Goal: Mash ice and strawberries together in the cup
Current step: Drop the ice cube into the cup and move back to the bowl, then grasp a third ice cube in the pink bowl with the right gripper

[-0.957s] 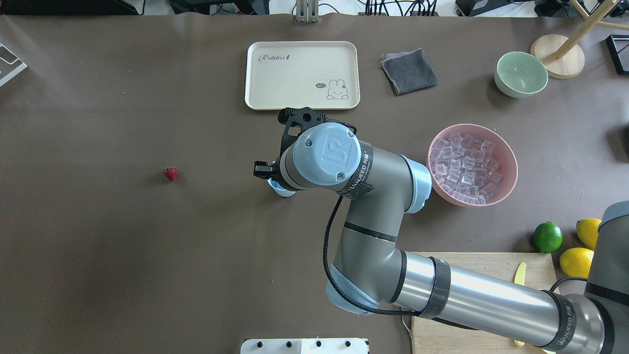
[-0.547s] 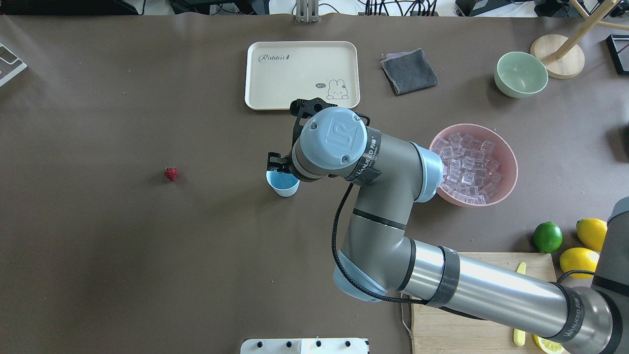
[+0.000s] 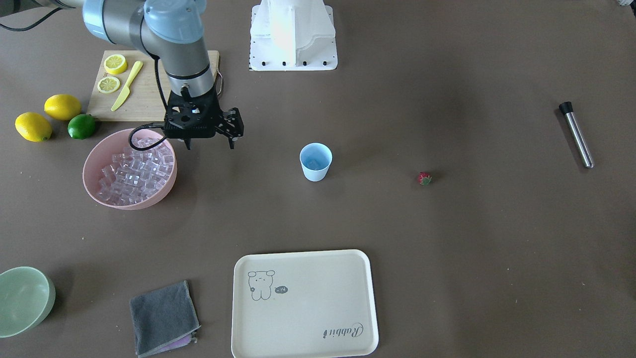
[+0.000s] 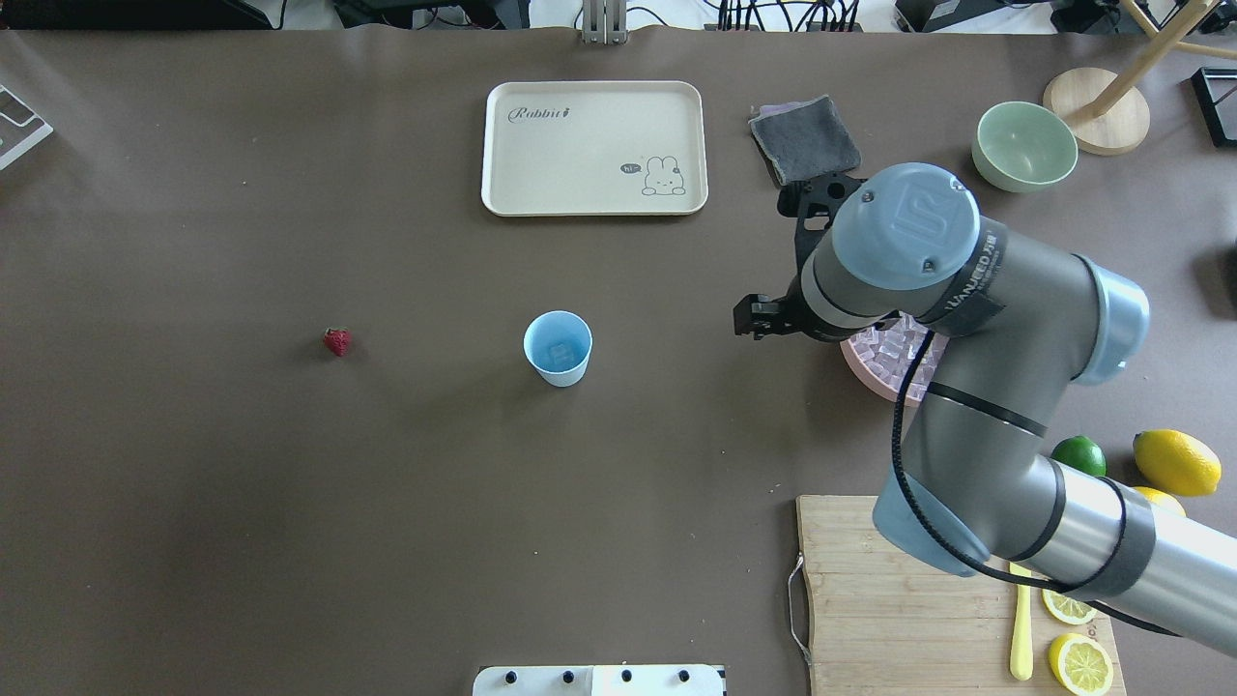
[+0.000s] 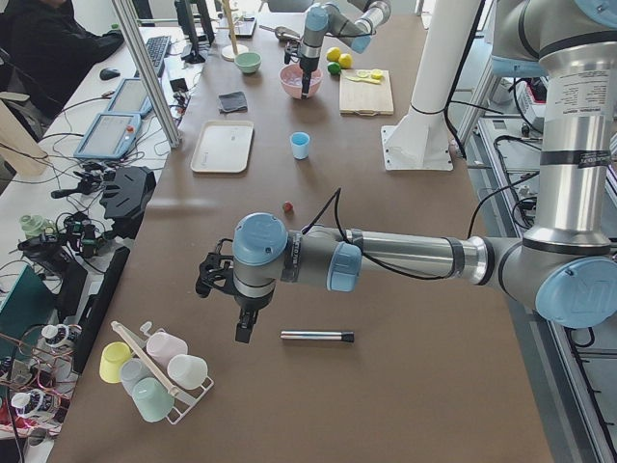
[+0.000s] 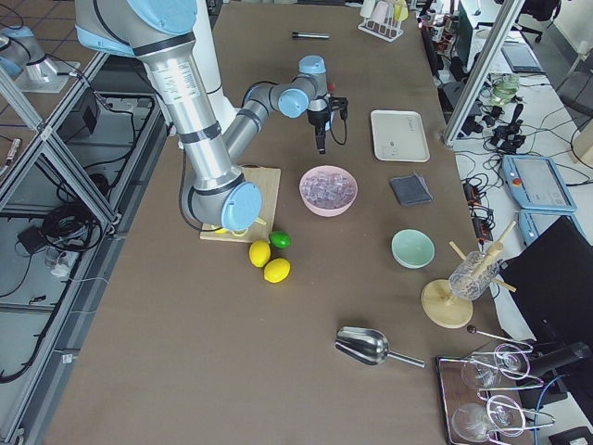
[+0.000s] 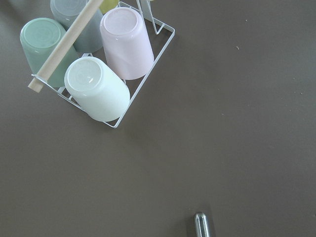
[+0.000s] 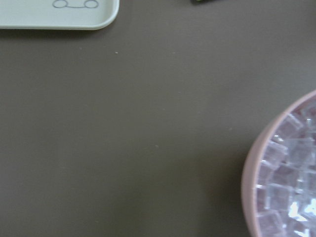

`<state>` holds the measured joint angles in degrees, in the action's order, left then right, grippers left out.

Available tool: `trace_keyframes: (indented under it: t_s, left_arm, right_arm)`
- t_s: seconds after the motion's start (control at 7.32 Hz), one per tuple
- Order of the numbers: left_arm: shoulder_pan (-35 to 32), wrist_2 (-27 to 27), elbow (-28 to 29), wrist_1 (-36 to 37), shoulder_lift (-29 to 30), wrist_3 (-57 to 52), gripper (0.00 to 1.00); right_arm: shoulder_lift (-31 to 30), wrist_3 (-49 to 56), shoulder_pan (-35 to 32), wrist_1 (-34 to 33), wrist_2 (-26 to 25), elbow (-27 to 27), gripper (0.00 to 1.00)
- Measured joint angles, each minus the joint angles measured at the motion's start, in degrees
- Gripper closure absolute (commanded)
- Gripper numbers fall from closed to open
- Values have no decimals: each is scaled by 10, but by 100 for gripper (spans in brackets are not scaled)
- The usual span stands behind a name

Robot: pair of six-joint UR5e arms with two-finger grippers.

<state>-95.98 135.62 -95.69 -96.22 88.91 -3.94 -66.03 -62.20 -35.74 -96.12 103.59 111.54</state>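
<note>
Looking over brown table (image 4: pixel 242 503), finding the cup (image 4: pixel 558 348) standing upright near its middle, mouth up, touching nothing. Noticing a faint pale outline on its blue bottom, too unclear to name. Seeing the strawberry (image 4: pixel 336 341) lying alone on the table, well apart from the cup, toward the robot's left. Spotting the ice (image 3: pixel 134 171) heaping in the pink bowl (image 3: pixel 124 205), well apart from the cup on the robot's right. Watching the right gripper (image 3: pixel 208 145) hanging above the table just beside that bowl's rim, on the cup's side, fingers (image 3: pixel 232 139) spread apart and gripping nothing. Catching the left gripper (image 5: pixel 244 336) only in the side view, hovering at the table's far left end near a metal tube (image 5: pixel 316 337) and a wire rack of cups (image 5: pixel 154 381); failing to tell whether spread or closed. Taking in a cream tray (image 4: pixel 594 145), a grey cloth (image 4: pixel 804 140) and a green bowl (image 4: pixel 1024 145) lying along the far edge, and a lime (image 3: pixel 82 126) and two lemons (image 3: pixel 62 107) sitting by the cutting board (image 3: pixel 146 107).
</note>
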Motion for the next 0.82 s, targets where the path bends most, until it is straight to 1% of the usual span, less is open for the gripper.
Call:
trace_keyframes:
  t_s: [0.14,0.27,0.41,0.55,0.68,0.82]
  left_arm:
    - [0,0,0,-1,0,0,1]
    - [0,0,0,-2,-1,0,1]
    - [0,0,-1,-2,-1,0,1]
    - [0,0,-1,-4,-1,0,1]
    - [0,0,-1,-7,-1,0,1]
    - [0,0,-2,-9,-1,1,1]
  right_arm:
    - [-44,32,-15,-3,3,18,4]
    - [-77,63,-26,-4,3,22,7]
    - [-98,83,-36,-2,1,19,14]
    - [-109,92,-47,1,1,12,16]
    - [-112,96,-54,3,0,3,26]
    - [-111,96,-57,4,1,-4,28]
